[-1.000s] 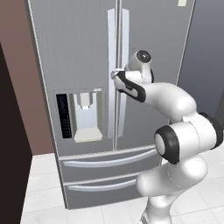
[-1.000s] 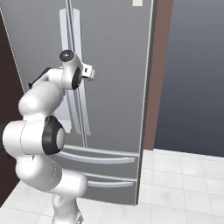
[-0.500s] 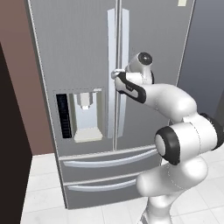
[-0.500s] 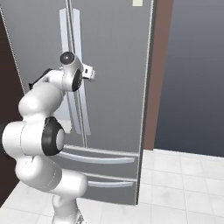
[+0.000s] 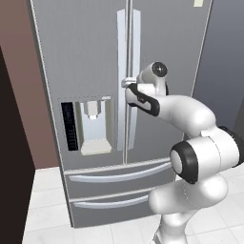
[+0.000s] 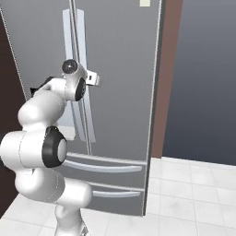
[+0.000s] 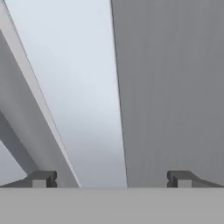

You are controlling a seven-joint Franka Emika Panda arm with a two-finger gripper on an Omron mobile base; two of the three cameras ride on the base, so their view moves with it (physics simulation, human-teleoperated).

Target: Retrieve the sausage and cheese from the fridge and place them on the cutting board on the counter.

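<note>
The fridge (image 5: pixel 86 57) stands straight ahead with both grey doors shut. My gripper (image 5: pixel 127 83) is at the long vertical handles (image 5: pixel 135 47) where the two doors meet, about mid-height. From the right side the gripper (image 6: pixel 94 79) sits close against the fridge (image 6: pixel 124 92). In the hand view my gripper (image 7: pixel 111 178) is open, and the pale handle (image 7: pixel 78 87) runs up between the two fingertips, with the door surface right behind it. The sausage and cheese are hidden behind the shut doors. The cutting board and counter are out of view.
A water dispenser (image 5: pixel 93 126) is set in the left door, and two drawers (image 5: pixel 114 176) run below the doors. A brown wall (image 5: pixel 19 95) flanks the fridge on the left, a dark grey wall (image 6: pixel 207 83) on the right. White tiles (image 6: pixel 193 193) cover the floor.
The hand has edged slightly down along the door handles; its jaws stay wide. The fridge doors have not moved.
</note>
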